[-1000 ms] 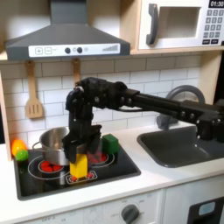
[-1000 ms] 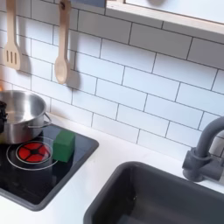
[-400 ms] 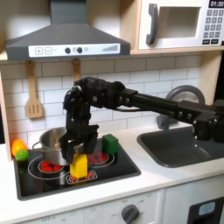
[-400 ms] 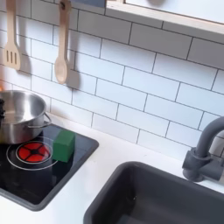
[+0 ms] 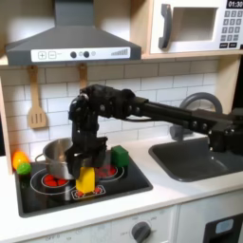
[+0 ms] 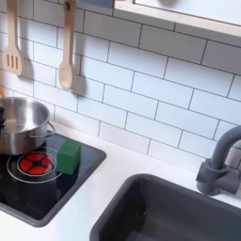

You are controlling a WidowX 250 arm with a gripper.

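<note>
A smooth yellow block (image 5: 86,179) stands upright on the stove (image 5: 133,180).

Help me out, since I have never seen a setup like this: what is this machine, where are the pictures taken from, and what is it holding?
This is a toy kitchen with a black robot arm reaching across it. The first exterior view looks at the counter from the front; the second exterior view looks closer and from the side, toward the sink. The arm's end effector reaches down over the black stovetop, right at a yellow block; whether it grips it I cannot tell. A silver pot sits on the stove, a green block stands beside it, and wooden utensils hang on the tiled wall.
</note>
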